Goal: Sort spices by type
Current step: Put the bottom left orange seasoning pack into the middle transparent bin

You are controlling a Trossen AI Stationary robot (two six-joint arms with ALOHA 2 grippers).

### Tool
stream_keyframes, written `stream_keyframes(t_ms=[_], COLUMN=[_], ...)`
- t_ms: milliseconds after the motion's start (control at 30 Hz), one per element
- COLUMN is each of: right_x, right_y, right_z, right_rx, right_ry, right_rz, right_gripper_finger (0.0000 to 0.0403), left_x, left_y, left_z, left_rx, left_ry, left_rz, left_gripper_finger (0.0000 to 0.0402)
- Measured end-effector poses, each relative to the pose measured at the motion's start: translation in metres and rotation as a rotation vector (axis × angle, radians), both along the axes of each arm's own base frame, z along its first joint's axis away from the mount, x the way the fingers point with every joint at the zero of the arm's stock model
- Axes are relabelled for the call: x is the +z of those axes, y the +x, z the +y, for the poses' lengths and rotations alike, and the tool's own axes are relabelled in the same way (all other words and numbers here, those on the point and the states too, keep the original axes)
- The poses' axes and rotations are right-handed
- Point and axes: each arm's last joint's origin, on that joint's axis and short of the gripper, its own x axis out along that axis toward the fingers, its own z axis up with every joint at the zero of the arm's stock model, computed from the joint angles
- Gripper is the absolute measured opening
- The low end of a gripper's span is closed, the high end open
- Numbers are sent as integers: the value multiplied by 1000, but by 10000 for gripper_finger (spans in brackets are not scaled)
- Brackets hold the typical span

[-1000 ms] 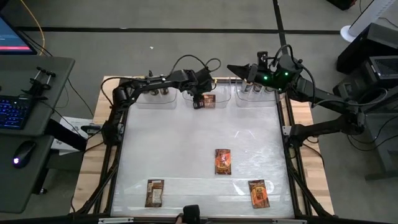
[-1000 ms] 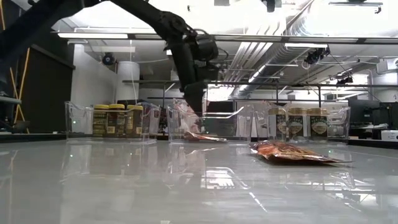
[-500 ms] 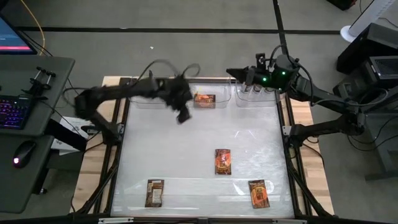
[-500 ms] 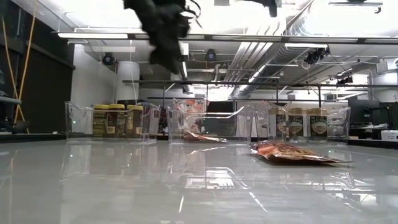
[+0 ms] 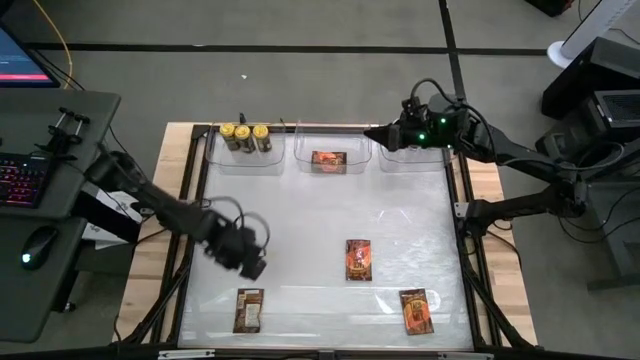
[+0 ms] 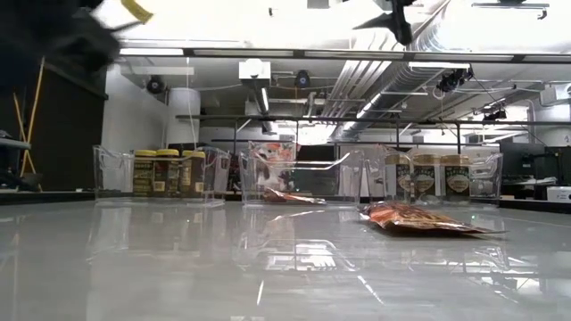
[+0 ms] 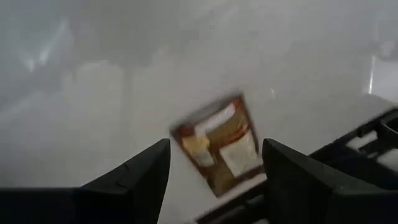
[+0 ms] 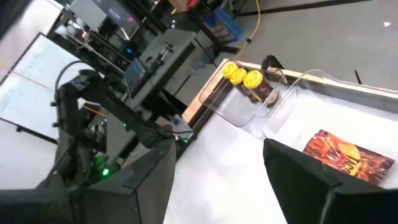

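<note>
My left gripper (image 5: 254, 267) hangs open above the near left part of the table, short of a red-brown packet (image 5: 248, 308); that packet (image 7: 217, 143) shows flat on the table between the open fingers. Two more packets (image 5: 358, 259) (image 5: 416, 310) lie flat on the table. One packet (image 5: 328, 159) lies in the middle bin. Three yellow-lidded jars (image 5: 245, 135) stand in the left bin. Three tan-lidded jars (image 6: 437, 176) stand in the right bin. My right gripper (image 5: 372, 130) waits open, high over the far edge beside the right bin.
Three clear bins stand in a row along the far edge: left (image 5: 215, 160), middle (image 5: 300, 165), right (image 5: 440, 165). The table's frame rails (image 5: 185, 250) run along both sides. A desk with keyboard and mouse (image 5: 40, 190) stands beyond the left edge.
My left gripper has swung fast from the middle bin at the far edge toward the near left, and now hangs above the near left packet. The packet in the middle bin has stayed where it lay.
</note>
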Motion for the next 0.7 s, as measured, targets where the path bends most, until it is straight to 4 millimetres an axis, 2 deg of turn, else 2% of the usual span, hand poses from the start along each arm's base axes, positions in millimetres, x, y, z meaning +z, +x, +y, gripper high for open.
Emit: stream_keyframes(t_ms=[167, 400, 533, 700], right_x=[0, 0, -1, -3], right_y=[0, -3, -5, -4], right_z=[0, -8, -9, -5], right_rx=[10, -5, 10, 71], right_ry=[-37, -95, -86, 9], right_rz=[10, 29, 34, 27], right_gripper_finger=[238, 238, 238, 238], left_x=[-8, -24, -33, -49], left_y=[-6, -11, -11, -5], left_z=[-41, -77, -86, -90], left_rx=[218, 360, 386, 363], left_ry=[-91, -132, -68, -28], left_rz=[53, 178, 249, 268], left_gripper_finger=[241, 241, 241, 241])
